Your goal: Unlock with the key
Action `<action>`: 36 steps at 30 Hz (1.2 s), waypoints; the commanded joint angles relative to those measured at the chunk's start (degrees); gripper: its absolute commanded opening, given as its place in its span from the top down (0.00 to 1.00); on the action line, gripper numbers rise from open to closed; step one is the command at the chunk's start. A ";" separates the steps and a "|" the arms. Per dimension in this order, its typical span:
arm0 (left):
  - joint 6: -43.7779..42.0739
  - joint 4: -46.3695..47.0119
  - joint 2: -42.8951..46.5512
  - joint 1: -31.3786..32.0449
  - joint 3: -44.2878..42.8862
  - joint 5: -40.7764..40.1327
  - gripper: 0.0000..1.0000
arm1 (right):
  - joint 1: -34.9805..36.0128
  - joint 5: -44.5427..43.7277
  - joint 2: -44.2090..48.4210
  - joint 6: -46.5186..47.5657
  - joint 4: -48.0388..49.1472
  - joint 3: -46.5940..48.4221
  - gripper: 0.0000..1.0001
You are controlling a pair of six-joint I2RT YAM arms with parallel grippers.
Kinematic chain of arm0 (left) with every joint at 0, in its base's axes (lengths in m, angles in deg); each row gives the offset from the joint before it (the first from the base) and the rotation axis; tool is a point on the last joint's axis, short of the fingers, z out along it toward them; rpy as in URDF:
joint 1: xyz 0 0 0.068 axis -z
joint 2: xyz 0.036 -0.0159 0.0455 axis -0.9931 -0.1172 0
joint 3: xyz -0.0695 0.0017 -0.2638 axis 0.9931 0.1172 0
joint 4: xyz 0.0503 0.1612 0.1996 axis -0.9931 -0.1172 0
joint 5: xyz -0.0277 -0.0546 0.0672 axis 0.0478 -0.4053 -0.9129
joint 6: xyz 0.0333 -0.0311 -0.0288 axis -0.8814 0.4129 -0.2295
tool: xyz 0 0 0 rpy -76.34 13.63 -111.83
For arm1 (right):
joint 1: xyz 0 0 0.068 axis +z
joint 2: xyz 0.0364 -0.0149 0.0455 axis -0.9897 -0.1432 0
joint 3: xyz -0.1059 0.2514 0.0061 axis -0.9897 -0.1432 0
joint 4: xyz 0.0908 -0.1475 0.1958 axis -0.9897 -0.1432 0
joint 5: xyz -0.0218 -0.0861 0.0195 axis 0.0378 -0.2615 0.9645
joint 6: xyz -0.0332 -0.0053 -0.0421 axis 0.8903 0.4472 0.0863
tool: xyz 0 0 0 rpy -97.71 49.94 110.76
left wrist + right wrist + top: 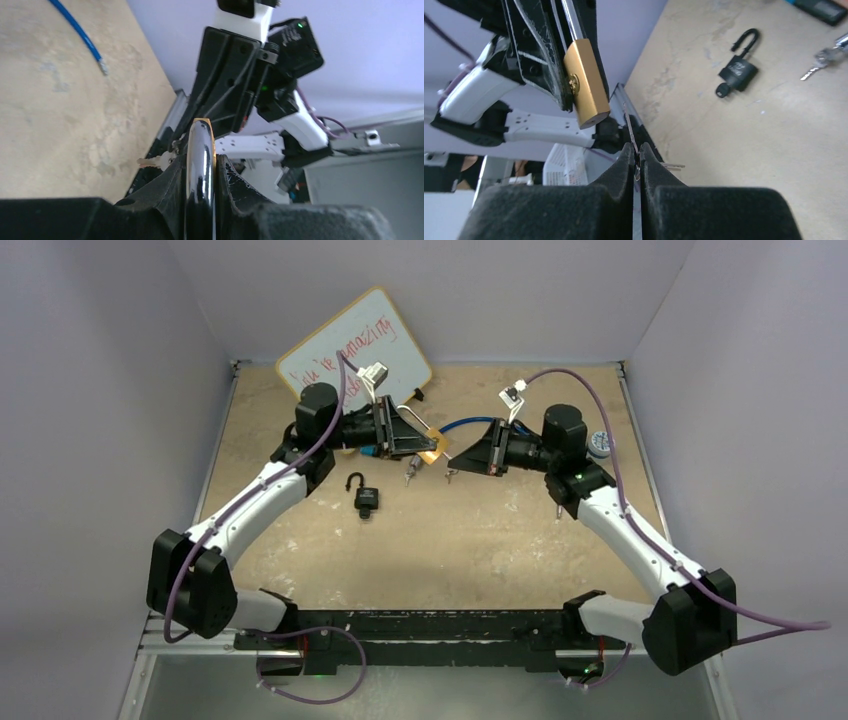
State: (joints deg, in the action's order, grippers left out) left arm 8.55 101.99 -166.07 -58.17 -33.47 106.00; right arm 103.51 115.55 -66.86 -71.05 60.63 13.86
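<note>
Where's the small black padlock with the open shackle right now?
In the top view the small black padlock lies on the tan tabletop, left of centre, slightly nearer the arm bases than the left gripper, with loose silver keys to its right.

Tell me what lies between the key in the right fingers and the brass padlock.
Nothing. In the right wrist view the key points up toward the brass padlock, and the short stretch between them is bare. They appear not to touch.
</note>
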 commanded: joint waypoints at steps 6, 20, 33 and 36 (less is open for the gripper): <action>15.05 12.12 -0.60 -2.78 -7.40 17.40 1.00 | 0.16 15.16 6.46 0.35 0.44 2.70 1.00; 25.25 15.94 1.01 -2.95 -8.15 18.77 1.00 | 1.08 13.67 10.63 -7.35 10.61 1.96 1.00; 25.49 17.18 1.62 -2.91 -5.47 17.52 1.00 | 2.92 9.91 6.67 -9.22 12.38 4.62 1.00; 25.57 17.71 2.08 -2.91 -4.79 17.05 1.00 | 2.92 8.50 6.04 -9.37 11.79 4.93 1.00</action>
State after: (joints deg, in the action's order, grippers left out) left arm 33.25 114.51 -167.28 -60.75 -38.61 124.36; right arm 106.15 126.50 -60.61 -79.79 71.01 15.48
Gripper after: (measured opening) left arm 0.212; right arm 0.015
